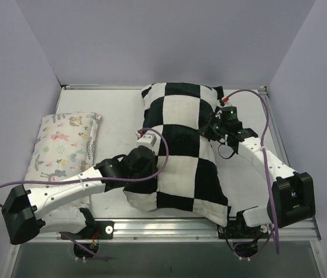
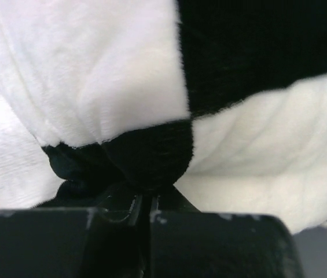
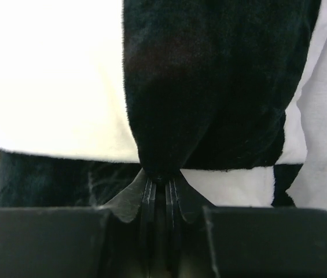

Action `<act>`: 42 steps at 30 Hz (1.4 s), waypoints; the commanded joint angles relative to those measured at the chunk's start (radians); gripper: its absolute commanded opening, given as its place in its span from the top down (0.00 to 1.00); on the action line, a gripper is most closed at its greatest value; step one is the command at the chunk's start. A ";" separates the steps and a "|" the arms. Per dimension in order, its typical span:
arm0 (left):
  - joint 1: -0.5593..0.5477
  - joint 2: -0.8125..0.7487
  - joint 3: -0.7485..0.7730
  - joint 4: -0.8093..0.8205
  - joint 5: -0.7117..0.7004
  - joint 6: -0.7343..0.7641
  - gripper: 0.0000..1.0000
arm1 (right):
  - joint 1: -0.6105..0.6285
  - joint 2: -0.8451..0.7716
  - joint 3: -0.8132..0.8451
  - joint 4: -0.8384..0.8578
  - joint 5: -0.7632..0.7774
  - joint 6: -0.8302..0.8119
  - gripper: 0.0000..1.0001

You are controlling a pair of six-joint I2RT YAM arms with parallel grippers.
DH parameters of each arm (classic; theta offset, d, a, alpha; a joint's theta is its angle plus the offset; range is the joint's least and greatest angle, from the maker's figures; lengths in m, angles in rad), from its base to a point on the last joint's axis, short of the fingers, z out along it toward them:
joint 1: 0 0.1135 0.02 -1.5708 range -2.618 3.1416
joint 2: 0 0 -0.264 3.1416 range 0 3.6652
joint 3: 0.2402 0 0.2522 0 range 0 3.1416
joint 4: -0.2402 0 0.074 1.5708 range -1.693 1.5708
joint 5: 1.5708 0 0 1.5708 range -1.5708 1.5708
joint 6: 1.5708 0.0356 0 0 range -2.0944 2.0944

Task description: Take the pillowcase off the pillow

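Left gripper (image 2: 144, 200) was pinched tight on a black fold at the left edge of the pillowcase (image 1: 180, 162), which lay mid-frame; right gripper (image 3: 160, 184) was clamped likewise on its upper right side.

A small pastel pillow (image 1: 65, 147) printed with flowers and animals lies flat on the white table (image 1: 117, 110), along its left edge.

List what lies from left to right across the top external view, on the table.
floral print pillow → left pincer, shut on the cover's left side → checkerboard pillowcase → right pincer, shut on the cover's right side.
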 commanded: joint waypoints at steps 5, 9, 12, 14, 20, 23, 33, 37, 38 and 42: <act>0.465 0.059 0.183 -0.009 -0.007 0.011 1.00 | 0.191 -0.244 -0.161 0.057 0.155 0.119 1.00; 0.641 0.299 0.505 -0.087 0.099 0.105 1.00 | 0.444 -0.173 -0.081 0.065 0.214 0.127 0.99; 0.671 0.508 0.797 -0.220 0.158 0.174 0.64 | 0.466 -0.099 0.024 0.017 0.193 0.098 0.71; 0.668 0.584 0.880 -0.257 0.184 0.192 0.37 | 0.454 -0.099 0.068 -0.038 0.191 0.072 0.40; 0.646 0.476 0.857 -0.216 0.204 0.247 0.12 | 0.422 -0.225 0.070 -0.136 0.208 -0.002 0.19; 0.600 0.409 0.854 -0.215 0.224 0.283 0.10 | 0.414 -0.320 0.062 -0.190 0.303 0.008 0.17; 0.144 0.338 0.759 -0.132 0.061 0.343 0.07 | 0.096 -0.651 -0.117 -0.368 0.412 0.060 0.12; -0.021 0.419 0.768 -0.054 0.009 0.363 0.07 | -0.028 -0.714 -0.177 -0.406 0.397 0.080 0.15; -0.045 0.442 0.783 -0.049 -0.024 0.370 0.06 | -0.041 -0.720 -0.184 -0.414 0.406 0.077 0.15; -0.143 0.585 0.884 -0.056 -0.066 0.415 0.04 | -0.126 -0.766 -0.218 -0.457 0.426 0.067 0.12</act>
